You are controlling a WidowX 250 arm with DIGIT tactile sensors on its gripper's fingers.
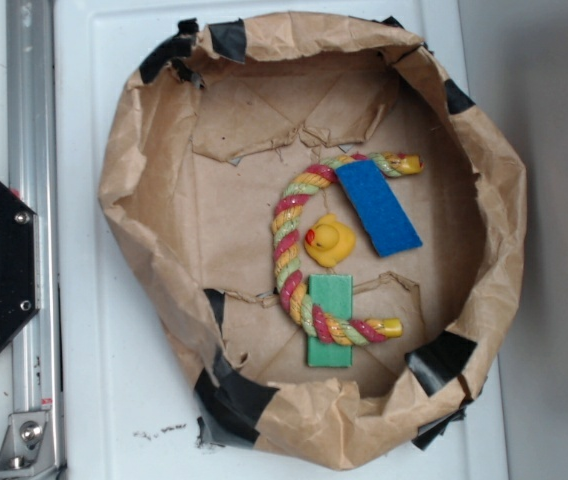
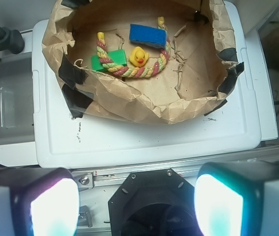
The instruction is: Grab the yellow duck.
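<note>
Hovering well back from the duck (image 2: 139,56), we hold our gripper (image 2: 137,206) apart; duck sits inside the rope (image 2: 129,69) curve.

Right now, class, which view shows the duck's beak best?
The exterior view: the duck appears large from above, its orange-red beak pointing toward the rope. In the wrist view the duck is small and distant, its beak only a tiny spot.
</note>
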